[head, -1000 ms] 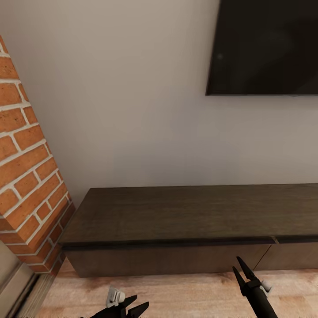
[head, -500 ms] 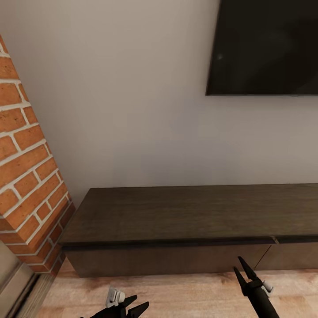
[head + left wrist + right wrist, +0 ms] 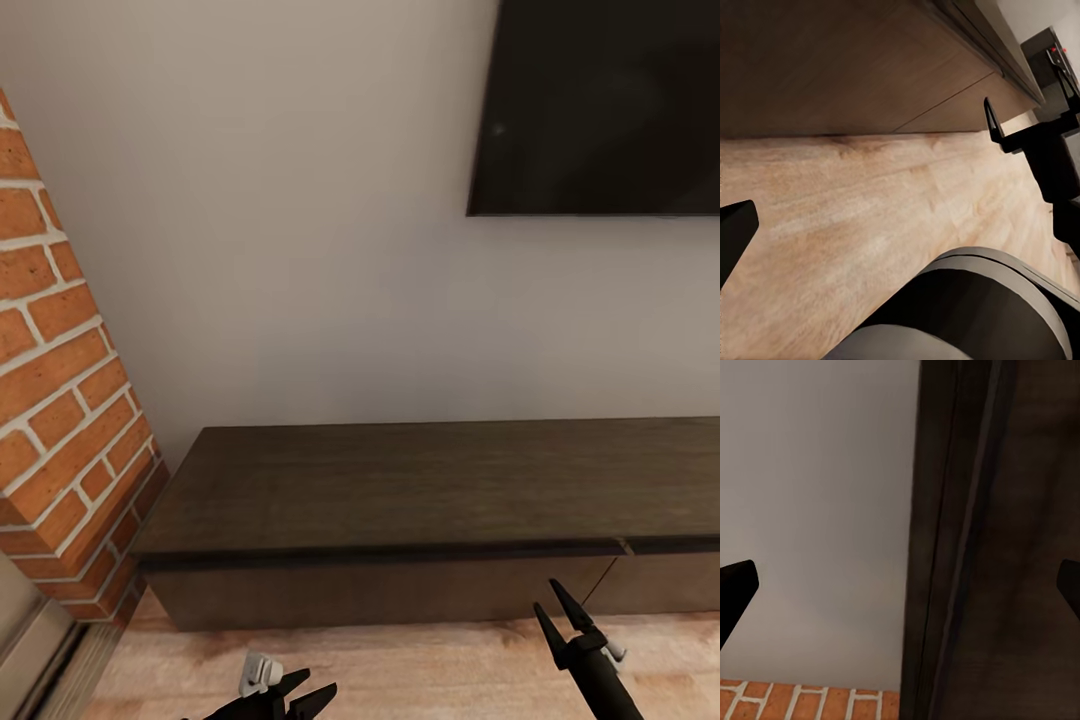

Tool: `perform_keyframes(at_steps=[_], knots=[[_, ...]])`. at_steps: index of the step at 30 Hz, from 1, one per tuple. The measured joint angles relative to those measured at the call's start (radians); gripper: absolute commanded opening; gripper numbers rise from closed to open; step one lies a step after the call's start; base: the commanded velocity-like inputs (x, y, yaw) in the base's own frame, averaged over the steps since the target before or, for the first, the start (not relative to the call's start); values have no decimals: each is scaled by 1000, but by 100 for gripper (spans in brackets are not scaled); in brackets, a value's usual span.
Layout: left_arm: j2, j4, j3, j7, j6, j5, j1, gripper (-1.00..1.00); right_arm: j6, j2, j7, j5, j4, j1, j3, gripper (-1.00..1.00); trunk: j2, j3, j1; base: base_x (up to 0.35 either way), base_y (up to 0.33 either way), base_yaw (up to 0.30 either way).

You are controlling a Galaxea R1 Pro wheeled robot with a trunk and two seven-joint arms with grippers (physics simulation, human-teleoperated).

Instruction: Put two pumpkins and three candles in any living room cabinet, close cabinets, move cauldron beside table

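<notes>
Standing along the wall under the black TV [image 3: 600, 105], the long low dark brown wooden cabinet [image 3: 400, 490] is shut. Right gripper [image 3: 557, 608] spread apart near its front; left gripper [image 3: 310, 692] also apart, w/ nothing held.

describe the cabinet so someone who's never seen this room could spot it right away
Find the black TV on the pale wall; directly below it, a long, low dark brown cabinet sits on the wood floor. Unlike the red brick chimney at its left end, it is flat-topped, with closed drawer fronts.
</notes>
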Motion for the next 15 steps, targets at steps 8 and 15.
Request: perform_keyframes(at_steps=[8, 15], knots=[[0, 5, 0, 0, 0, 0, 0, 100, 2, -4, -3, 0, 6, 0, -1, 100, 0, 0, 0, 102, 0, 0], [-1, 6, 0, 1, -1, 0, 0, 100, 2, -4, -3, 0, 8, 0, -1, 100, 0, 0, 0, 81, 0, 0]])
